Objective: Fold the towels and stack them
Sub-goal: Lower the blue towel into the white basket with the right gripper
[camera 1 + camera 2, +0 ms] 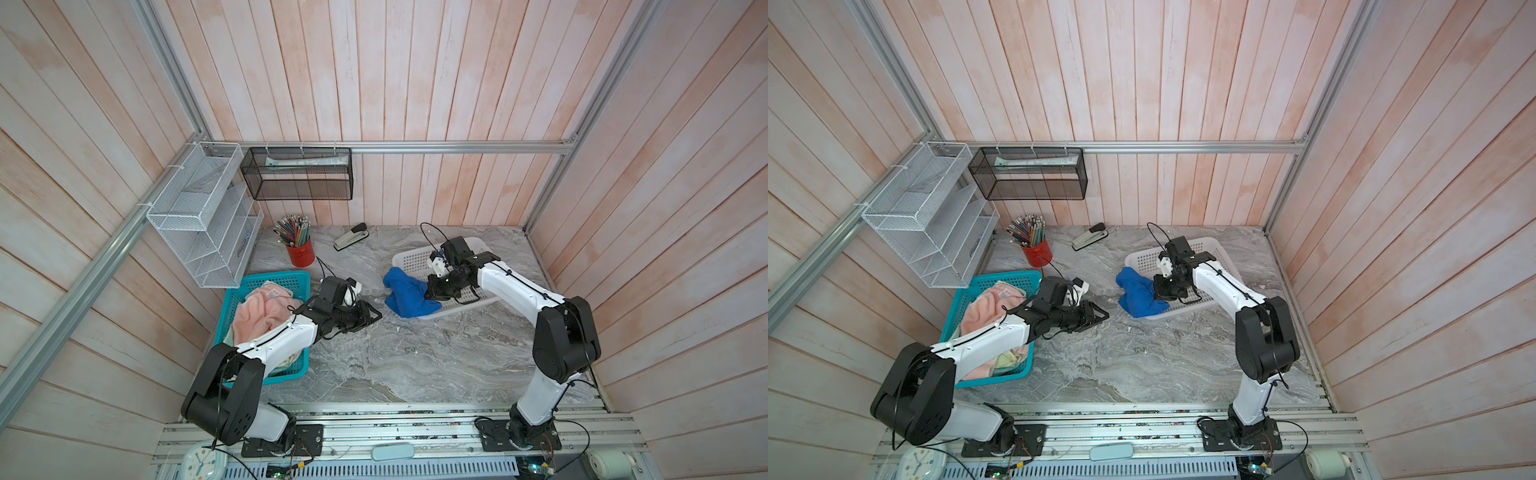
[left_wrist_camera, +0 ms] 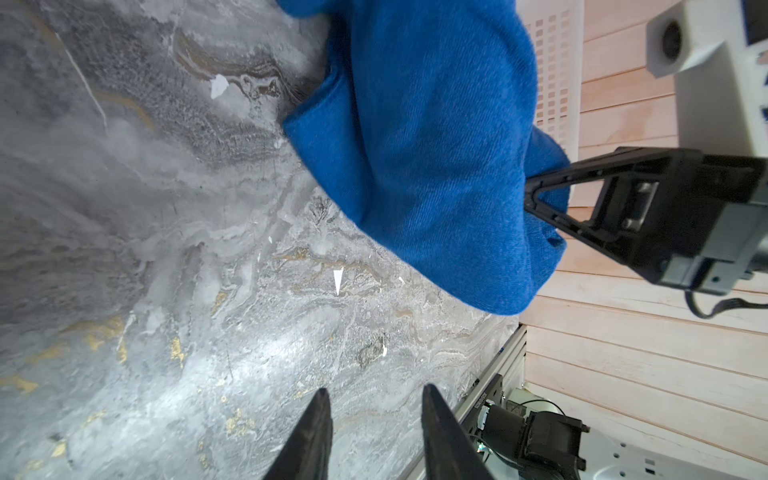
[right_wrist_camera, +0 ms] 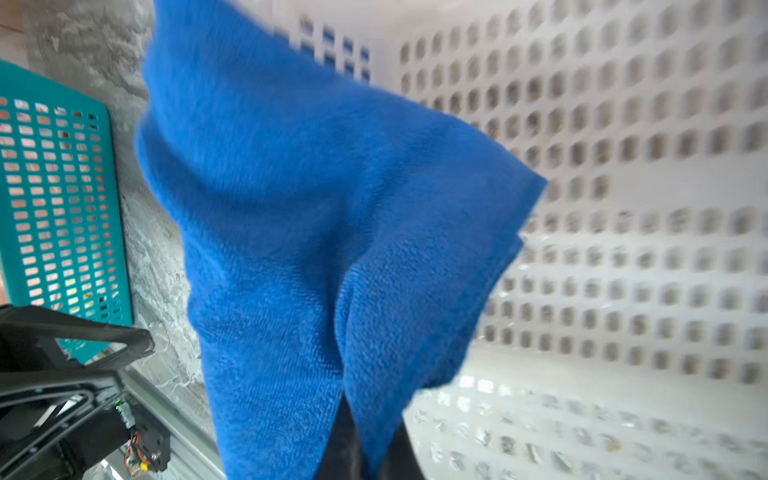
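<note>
My right tool (image 1: 429, 296) is clamped on the blue towel (image 1: 405, 296), which spills over the rim of the white basket (image 1: 415, 258) onto the counter (image 1: 415, 357). My left tool (image 1: 375, 316) hovers near it, jaws apart, empty. The pink towel (image 1: 257, 311) lies in the teal basket (image 1: 291, 279).

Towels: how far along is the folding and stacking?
Done: nothing folded or stacked yet. In hand: the right claw is shut on the blue towel, crumpled across the white basket's rim; the left claw is open, empty. Left: the pink towel and a yellowish towel lie bunched in the teal basket.
</note>
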Controlling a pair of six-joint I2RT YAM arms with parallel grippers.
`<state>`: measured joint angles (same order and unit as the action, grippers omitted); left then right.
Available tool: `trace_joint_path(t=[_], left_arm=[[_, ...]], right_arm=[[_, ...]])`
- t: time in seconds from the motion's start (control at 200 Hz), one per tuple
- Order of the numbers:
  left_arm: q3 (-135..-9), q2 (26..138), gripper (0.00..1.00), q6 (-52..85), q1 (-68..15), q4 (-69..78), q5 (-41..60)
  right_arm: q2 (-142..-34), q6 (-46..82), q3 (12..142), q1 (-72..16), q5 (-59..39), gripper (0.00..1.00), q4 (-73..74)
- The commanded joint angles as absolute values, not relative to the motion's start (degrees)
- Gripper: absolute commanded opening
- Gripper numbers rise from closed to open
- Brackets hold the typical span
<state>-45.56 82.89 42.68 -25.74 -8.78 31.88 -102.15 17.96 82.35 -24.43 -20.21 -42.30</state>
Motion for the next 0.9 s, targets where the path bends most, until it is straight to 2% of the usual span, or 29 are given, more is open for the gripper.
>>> trace_joint_path(t=[0.0, 0.28, 0.43, 0.655, 0.895], left_arm=[[-46.60, 81.35, 0.38, 42.08, -25.84, -10.97, 30.00], [-46.43, 78.10, 0.38, 42.30, -25.72, -12.55, 27.62], [-46.07, 77.30, 0.38, 42.01, -25.75, -13.27, 26.89], [-45.54, 77.69, 0.38, 41.58, -25.57, -13.43, 26.98], [-45.35, 79.73, 0.38, 41.35, -25.41, -12.76, 27.96]], right_arm=[[-101.38, 16.08, 91.26, -24.25, -16.88, 0.00, -46.55], [-106.85, 10.62, 111.56, -24.46, -10.90, 0.00, -58.40], [-108.53, 9.08, 117.61, -24.15, -8.85, 0.00, -60.82], [-111.20, 6.65, 116.07, -19.01, -8.40, 0.00, -61.03], [-111.16, 5.54, 101.22, -12.09, -10.55, 0.00, -50.95]])
